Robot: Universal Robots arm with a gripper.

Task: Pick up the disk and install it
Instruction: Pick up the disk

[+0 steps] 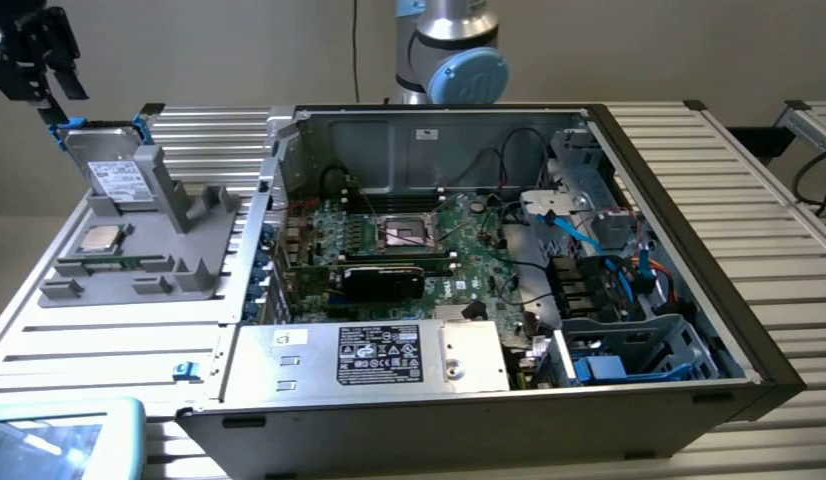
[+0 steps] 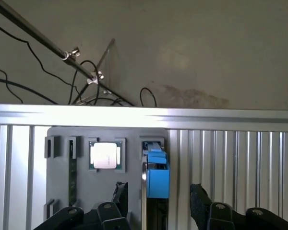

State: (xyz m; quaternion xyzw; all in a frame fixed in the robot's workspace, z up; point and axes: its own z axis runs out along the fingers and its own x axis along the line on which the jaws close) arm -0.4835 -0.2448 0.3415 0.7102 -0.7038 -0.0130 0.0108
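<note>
Tool [image 1: 53, 92] hangs just above the disk [image 1: 113, 165] at the exterior view's far left. Disk stands on edge in a slot of the grey holder [image 1: 186, 215] on the slatted worktop [image 1: 106, 340], beside the open computer case [image 1: 427, 135]. In the wrist view, the tool [image 2: 158, 196] is spread wide, with one finger either side of the disk's blue bracket [image 2: 157, 175], not touching it. Chip [image 1: 97, 238] lies flat in the holder nearby.
</note>
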